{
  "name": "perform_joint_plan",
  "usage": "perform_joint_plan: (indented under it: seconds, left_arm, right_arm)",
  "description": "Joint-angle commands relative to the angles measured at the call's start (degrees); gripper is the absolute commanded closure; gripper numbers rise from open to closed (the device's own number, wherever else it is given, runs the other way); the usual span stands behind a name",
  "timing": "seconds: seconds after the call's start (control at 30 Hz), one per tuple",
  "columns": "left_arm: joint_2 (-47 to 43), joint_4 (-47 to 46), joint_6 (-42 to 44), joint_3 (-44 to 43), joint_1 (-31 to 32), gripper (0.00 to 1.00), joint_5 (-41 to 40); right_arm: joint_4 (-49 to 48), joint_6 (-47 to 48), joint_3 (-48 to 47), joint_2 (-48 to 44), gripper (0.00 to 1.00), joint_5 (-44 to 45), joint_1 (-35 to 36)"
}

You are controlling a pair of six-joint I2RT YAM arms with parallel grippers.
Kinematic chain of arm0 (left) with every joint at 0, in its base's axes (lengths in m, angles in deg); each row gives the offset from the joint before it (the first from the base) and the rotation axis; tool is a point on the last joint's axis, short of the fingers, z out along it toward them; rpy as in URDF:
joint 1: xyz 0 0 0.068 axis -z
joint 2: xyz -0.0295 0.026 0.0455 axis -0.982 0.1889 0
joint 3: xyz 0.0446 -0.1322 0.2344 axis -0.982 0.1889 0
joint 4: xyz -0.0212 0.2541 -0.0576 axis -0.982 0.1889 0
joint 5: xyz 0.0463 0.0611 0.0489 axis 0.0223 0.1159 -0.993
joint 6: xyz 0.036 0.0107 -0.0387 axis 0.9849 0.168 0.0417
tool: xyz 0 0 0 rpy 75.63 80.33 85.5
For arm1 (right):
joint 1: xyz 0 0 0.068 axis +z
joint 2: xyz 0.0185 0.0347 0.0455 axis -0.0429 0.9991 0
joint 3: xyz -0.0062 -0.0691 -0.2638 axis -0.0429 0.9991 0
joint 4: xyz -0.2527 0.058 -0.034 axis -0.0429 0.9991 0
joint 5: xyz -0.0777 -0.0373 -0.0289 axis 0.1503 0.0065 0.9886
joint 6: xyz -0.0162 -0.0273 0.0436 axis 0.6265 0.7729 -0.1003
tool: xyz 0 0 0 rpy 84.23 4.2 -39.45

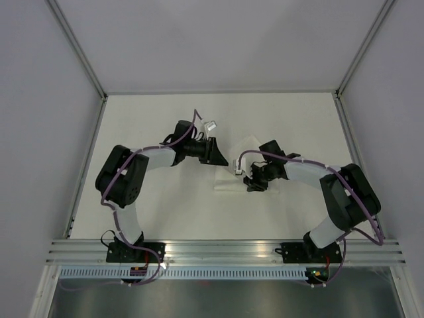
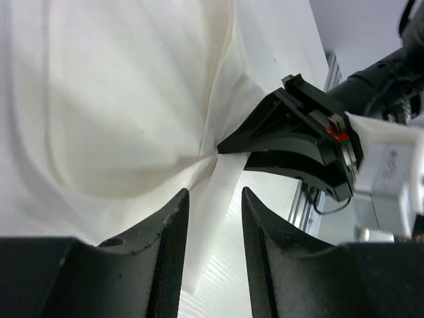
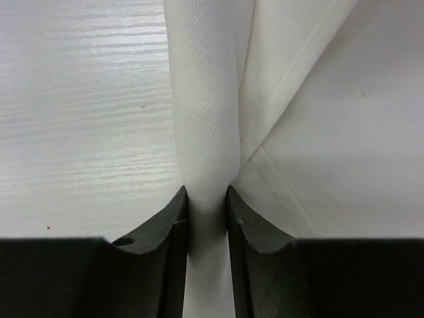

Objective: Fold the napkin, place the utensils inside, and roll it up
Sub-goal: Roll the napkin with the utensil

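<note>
The white napkin [image 1: 228,179] lies mid-table between both arms, partly rolled. In the right wrist view a rolled section of the napkin [image 3: 205,99] runs up between the jaws, and my right gripper [image 3: 206,190] is shut on it, with loose cloth spreading to the right. In the left wrist view my left gripper [image 2: 214,192] stands part open above the napkin [image 2: 222,192], with no cloth between its fingers. The right gripper's fingers [image 2: 285,129] pinch the cloth just beyond it. The utensils are hidden.
White table [image 1: 152,126] enclosed by grey walls and metal frame posts [image 1: 79,53]. An aluminium rail [image 1: 225,250] runs along the near edge, carrying both arm bases. The two wrists sit close together over the napkin.
</note>
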Motion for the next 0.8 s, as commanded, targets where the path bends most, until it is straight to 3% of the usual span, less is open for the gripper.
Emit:
perform_joint_plan:
  seconds: [0.0,0.2,0.3,0.43,0.57,0.77]
  left_arm:
    - [-8.3,-15.7,-10.3,6.9,-1.4,0.58,-8.3]
    - [-19.3,-26.2,-10.3,21.0,-0.6,0.59,-25.9]
    - [-23.1,-29.0,-4.8,26.2,3.4,0.59,-35.2]
    - [-28.4,-31.0,9.3,30.2,12.1,0.60,-46.8]
    - [-27.6,-29.9,25.0,29.4,23.7,0.61,-60.3]
    - [-19.9,-32.5,42.1,27.3,33.0,0.50,-65.1]
  right_arm:
    - [12.7,5.3,-3.6,6.3,0.99,-5.9,-4.2]
    - [23.6,10.3,-11.8,15.7,1.00,-11.0,-9.3]
    - [28.4,13.0,-15.4,20.1,1.00,-12.8,-10.7]
    - [34.3,15.3,-19.5,25.6,0.99,-14.4,-12.5]
    - [36.7,15.7,-22.4,28.2,1.00,-14.9,-13.0]
    - [37.9,15.2,-24.3,30.7,1.00,-14.8,-13.0]
